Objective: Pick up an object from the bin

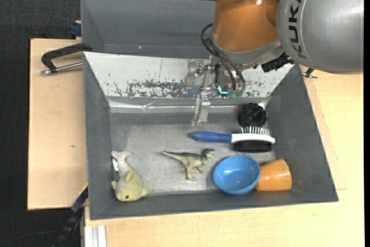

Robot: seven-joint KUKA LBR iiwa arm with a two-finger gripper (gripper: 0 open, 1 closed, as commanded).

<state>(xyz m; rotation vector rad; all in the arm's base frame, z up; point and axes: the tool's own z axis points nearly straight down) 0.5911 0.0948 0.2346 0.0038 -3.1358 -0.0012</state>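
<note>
The gripper (pixel 200 118) hung low over the back middle of the bin (pixel 98 142), just behind the handle end of a brush (pixel 231 138). Whether the claw was spread or pressed together could not be told. The brush lay flat on the floor, right of centre, its long axis running left to right: the blue handle pointed left, the white-bristled head right. 1 black round thing (pixel 252 114) sat just behind the head. Nearer the front lay a green toy dinosaur (pixel 191 160), tail left and head right, beside a blue bowl (pixel 235 175) touching an orange cup (pixel 275 176) on its side. A yellowish soft toy (pixel 128 185) lay in the front left corner.
</note>
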